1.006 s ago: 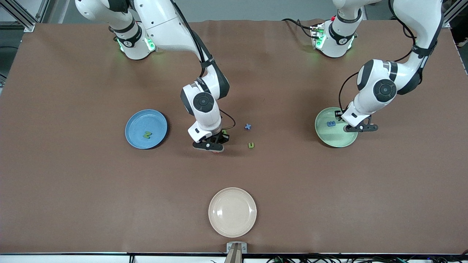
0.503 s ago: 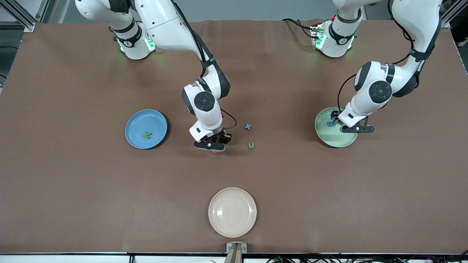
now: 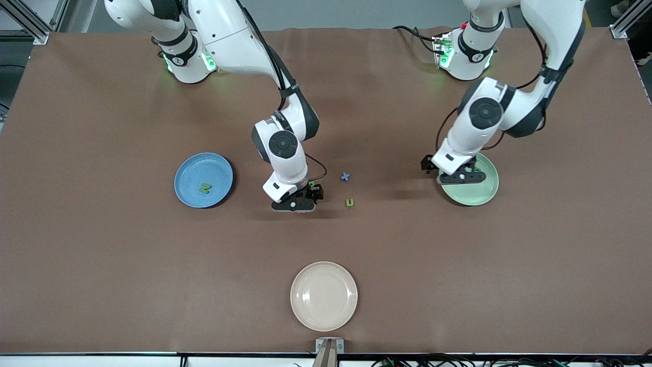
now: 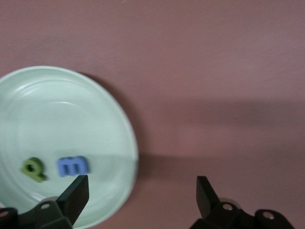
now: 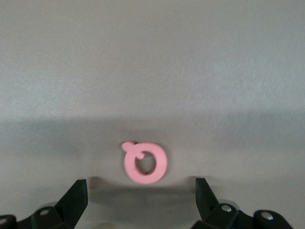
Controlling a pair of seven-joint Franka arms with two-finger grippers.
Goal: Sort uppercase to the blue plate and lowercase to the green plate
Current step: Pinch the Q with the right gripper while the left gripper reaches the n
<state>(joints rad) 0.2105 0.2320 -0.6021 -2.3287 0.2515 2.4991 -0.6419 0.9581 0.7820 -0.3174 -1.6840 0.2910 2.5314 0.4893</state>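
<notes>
The right hand, fingers spread, hides most of the red Q. The left hand, also spread, covers two letters on the green plate.

a pink q lies on brown table; the blue m and green p are in pale green plate.

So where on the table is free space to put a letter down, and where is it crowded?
Bare table lies between the cream plate and the letters, and between the blue x and the green plate. It is crowded around the right hand, over the red Q.
</notes>
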